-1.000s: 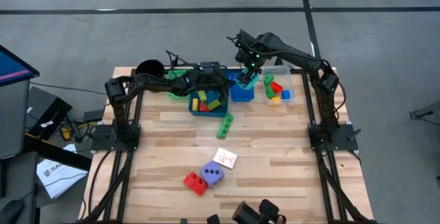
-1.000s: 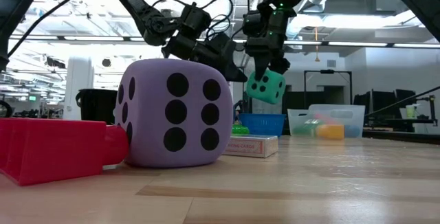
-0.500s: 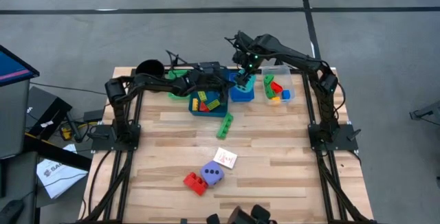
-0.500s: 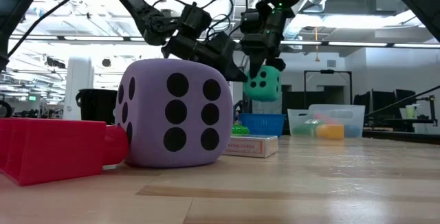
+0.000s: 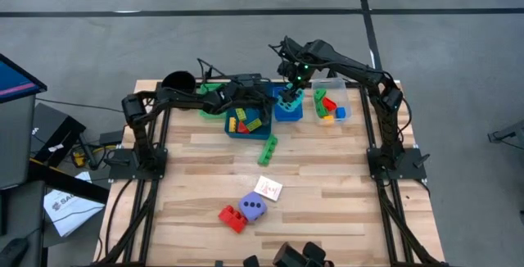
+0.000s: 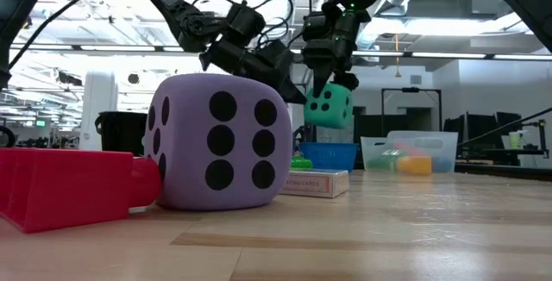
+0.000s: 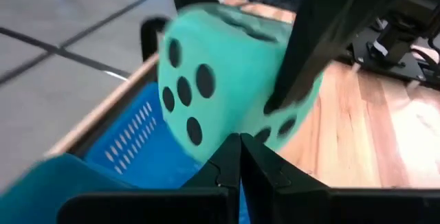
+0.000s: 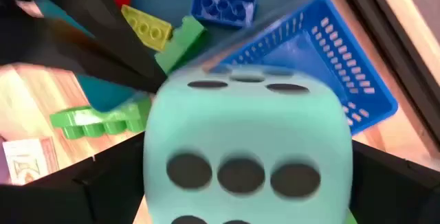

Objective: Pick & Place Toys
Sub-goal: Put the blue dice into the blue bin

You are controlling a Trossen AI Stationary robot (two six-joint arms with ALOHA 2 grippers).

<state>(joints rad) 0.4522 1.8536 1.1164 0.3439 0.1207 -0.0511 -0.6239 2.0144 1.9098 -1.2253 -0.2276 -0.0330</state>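
Observation:
The teal dotted dice (image 6: 329, 107) hangs in the air over the blue basket (image 5: 288, 110), between the fingers of my right gripper (image 5: 288, 95), which comes down on it from above. My left gripper (image 7: 239, 145) is shut with nothing in it. It reaches over the blue tray (image 5: 246, 124) of bricks, and its tips are right beside the dice (image 7: 213, 73). On the near part of the table rest the purple dice (image 5: 253, 208), a red brick (image 5: 232, 217), a white card (image 5: 268, 187) and a green brick (image 5: 268, 148). My right gripper pinches the teal dice by two opposite faces (image 8: 154, 165), one finger (image 8: 89, 179) on each side. The fingers come from above, slanting down. The dice is lifted clear above the blue basket, slightly tilted. Whether my left gripper's shut tips touch the dice, I cannot tell.
A clear tray (image 5: 332, 107) with coloured bricks stands right of the blue basket. A green tray (image 5: 211, 103) and a black cup (image 5: 178, 81) are at the far left. Both arms crowd the far middle of the table.
My right gripper has tipped a little, and the teal dice has swung slightly toward my left gripper, still clear of the basket.

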